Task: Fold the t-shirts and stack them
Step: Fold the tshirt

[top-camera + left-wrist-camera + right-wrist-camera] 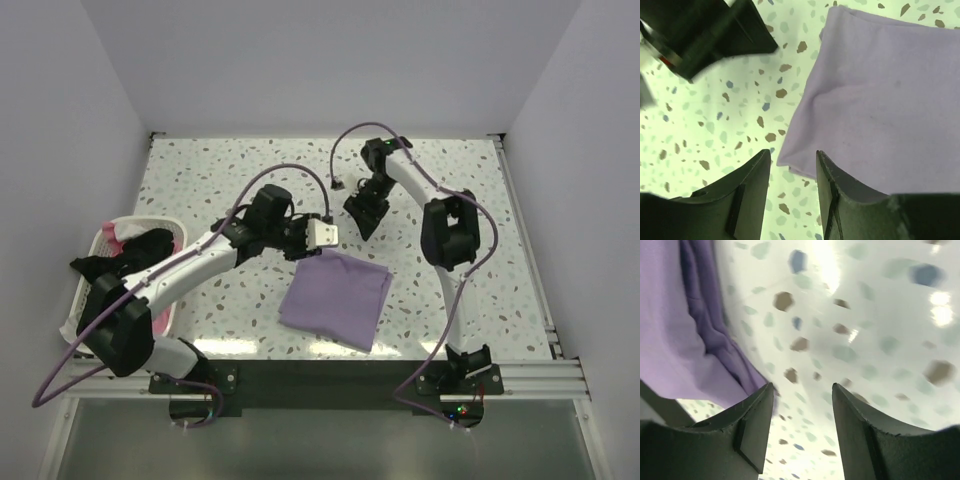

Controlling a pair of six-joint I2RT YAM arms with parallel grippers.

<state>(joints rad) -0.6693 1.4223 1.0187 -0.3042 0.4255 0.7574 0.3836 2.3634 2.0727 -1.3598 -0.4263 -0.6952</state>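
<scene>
The lilac t-shirt (335,298) lies folded into a small rectangle on the table, near the front middle. My left gripper (326,237) hovers just past its far left corner, open and empty. In the left wrist view the shirt (885,95) fills the right side, and its corner lies just beyond the open gripper (792,161). My right gripper (364,222) hangs just beyond the shirt's far edge, open and empty. In the right wrist view the shirt (680,340) lies at the left, beside the open gripper (802,390). A black shirt (135,250) and pink cloth (126,231) lie in the basket.
A white plastic laundry basket (160,220) stands at the table's left edge, with clothes spilling over it. The right gripper's black body (705,35) shows close by in the left wrist view. The speckled table (480,200) has a raised rail on its right side.
</scene>
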